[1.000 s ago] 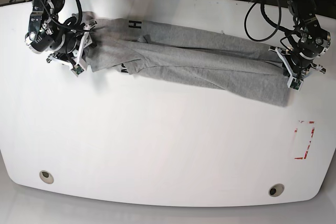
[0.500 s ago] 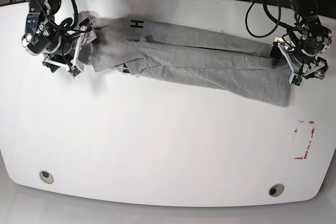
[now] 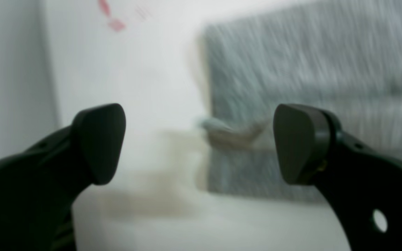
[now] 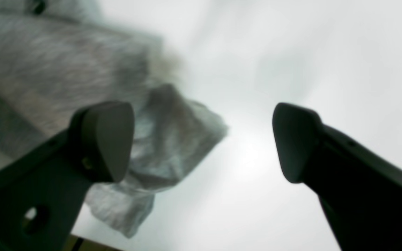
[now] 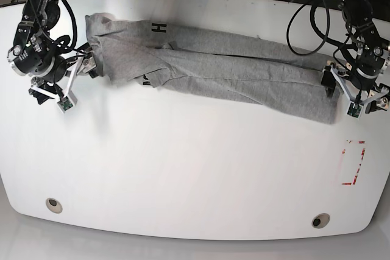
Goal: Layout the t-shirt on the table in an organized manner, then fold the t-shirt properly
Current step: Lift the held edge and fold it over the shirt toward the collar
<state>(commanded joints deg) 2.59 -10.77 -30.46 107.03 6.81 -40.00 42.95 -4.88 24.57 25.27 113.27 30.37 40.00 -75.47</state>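
The grey t-shirt [image 5: 213, 68] lies stretched in a long crumpled band across the back of the white table [image 5: 183, 168], a black letter mark near its left end. My right gripper [image 5: 61, 86] is just off the shirt's left end, open; in the right wrist view a bunched fold of the t-shirt [image 4: 166, 139] shows past the left finger of the gripper [image 4: 202, 139]. My left gripper [image 5: 356, 95] is at the shirt's right end, open. The left wrist view is blurred; the t-shirt's edge [image 3: 291, 69] lies below the gripper [image 3: 199, 139].
A red dashed rectangle mark [image 5: 353, 162] is at the table's right, in front of my left gripper. Two round grey grommets [image 5: 53, 204] [image 5: 320, 220] sit near the front edge. Dark cables [image 5: 304, 22] hang behind the back edge.
Both grippers have let go of the shirt's ends and drawn outward and toward the front. The shirt's left end has dropped flat onto the table.
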